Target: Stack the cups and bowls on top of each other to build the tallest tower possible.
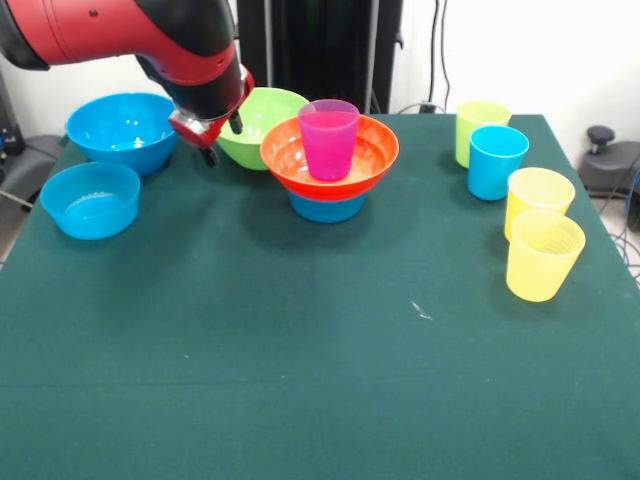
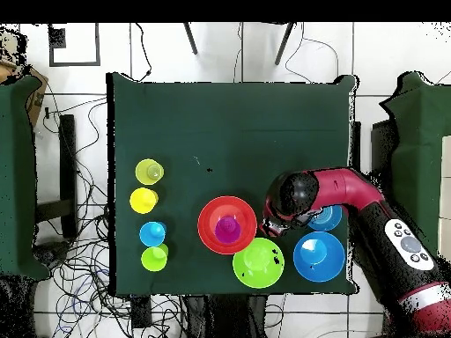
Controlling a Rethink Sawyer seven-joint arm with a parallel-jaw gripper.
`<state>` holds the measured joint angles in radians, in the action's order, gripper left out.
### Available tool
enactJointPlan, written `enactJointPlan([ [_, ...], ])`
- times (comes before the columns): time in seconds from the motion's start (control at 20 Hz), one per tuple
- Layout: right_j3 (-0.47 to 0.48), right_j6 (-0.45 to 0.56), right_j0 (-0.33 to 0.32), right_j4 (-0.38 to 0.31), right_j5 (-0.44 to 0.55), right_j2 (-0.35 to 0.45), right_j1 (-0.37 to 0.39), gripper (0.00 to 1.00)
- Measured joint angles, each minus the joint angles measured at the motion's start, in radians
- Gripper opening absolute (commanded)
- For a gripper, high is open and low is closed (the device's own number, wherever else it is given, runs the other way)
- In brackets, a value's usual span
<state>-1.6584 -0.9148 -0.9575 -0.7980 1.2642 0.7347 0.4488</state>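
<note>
End effector (image 1: 210,140) beside green bowl (image 1: 258,125), holding nothing, opening unclear

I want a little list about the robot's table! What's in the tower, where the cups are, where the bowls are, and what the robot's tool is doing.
tower: small blue bowl at the bottom, orange bowl on it, purple cup upright inside
loose cups: lime green cup, blue cup and two yellow cups, all upright in a group at one side
loose bowls: lime green bowl, large blue bowl, smaller blue bowl
tool: empty, above the table between the large blue bowl and the lime green bowl
</note>
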Motion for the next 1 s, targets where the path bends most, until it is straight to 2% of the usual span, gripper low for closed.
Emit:
enactJointPlan([
  [1.0, 0.006, 0.000, 0.000, 0.000, 0.000, -0.010, -0.048, 1.00],
])
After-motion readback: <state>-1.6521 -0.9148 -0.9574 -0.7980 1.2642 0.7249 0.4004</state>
